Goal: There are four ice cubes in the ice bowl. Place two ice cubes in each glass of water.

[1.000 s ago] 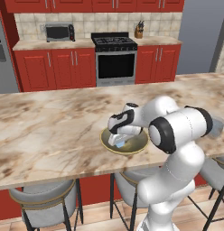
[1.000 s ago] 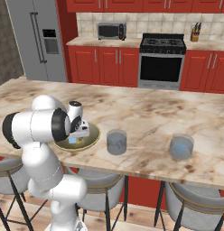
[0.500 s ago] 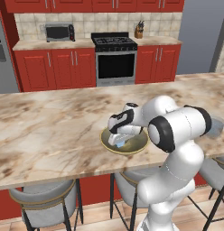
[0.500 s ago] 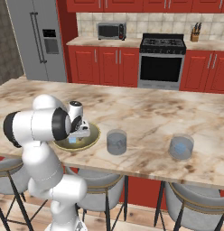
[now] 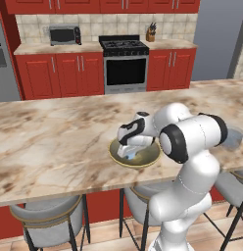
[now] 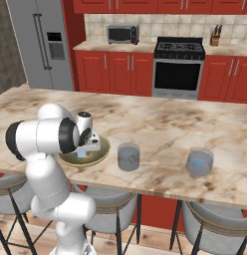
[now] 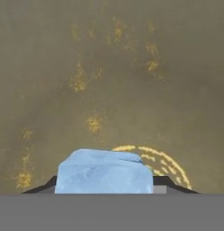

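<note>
The ice bowl (image 5: 114, 156) (image 6: 103, 149) sits near the counter's front edge, olive-grey inside with a gold rim. My gripper (image 5: 130, 153) (image 6: 82, 154) reaches down into it. In the hand view, one pale blue ice cube (image 7: 104, 173) sits between the two dark fingertips (image 7: 43, 188), which press against its sides over the bowl's floor (image 7: 109, 67). Other ice is already in the glass farther right. One glass of water (image 6: 128, 157) stands just right of the bowl. The other glass of water (image 6: 199, 162) (image 5: 234, 138) is farther right.
The marble counter (image 5: 55, 142) stretches wide to the left and behind the bowl. Stools (image 5: 47, 220) stand under its front edge. A stove (image 5: 124, 63) and red cabinets line the far wall.
The jaws have closed in from wide open onto the ice cube. The arm has barely moved over the bowl.
</note>
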Tool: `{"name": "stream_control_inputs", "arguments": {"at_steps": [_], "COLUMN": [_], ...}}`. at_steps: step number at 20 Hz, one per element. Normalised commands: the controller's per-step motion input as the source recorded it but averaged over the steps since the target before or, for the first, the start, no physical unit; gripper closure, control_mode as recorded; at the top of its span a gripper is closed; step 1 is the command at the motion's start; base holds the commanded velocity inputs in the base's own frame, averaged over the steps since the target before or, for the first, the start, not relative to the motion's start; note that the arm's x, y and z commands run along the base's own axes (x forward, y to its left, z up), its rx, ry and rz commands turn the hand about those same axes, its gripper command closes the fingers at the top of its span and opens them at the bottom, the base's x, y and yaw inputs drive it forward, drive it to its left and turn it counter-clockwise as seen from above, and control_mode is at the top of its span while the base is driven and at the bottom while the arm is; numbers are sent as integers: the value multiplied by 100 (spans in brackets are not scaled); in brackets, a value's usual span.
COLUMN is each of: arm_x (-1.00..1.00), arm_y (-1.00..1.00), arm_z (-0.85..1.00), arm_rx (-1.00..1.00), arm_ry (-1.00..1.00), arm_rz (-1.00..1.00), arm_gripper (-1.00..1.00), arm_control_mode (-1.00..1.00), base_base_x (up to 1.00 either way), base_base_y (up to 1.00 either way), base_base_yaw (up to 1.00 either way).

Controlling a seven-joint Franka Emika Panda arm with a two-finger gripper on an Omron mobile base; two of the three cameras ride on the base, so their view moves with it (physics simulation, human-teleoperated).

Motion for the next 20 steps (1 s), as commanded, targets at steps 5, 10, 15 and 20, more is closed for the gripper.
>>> {"name": "stream_control_inputs", "arguments": {"at_steps": [5, 10, 15, 20], "arm_x": [-42, -57, -50, -32], "arm_y": [11, 2, 0, -9], "arm_z": [2, 42, 78, 92], "arm_rx": [0, 0, 1, 1], "arm_ry": [0, 0, 0, 1], "arm_rz": [0, 0, -4, -19], "arm_gripper": [100, 100, 100, 100], "arm_control_mode": [-100, -100, -100, -100], "base_base_x": [0, 0, 0, 0], "base_base_y": [0, 0, 0, 0], "base_base_yaw": [0, 0, 0, 0]}}
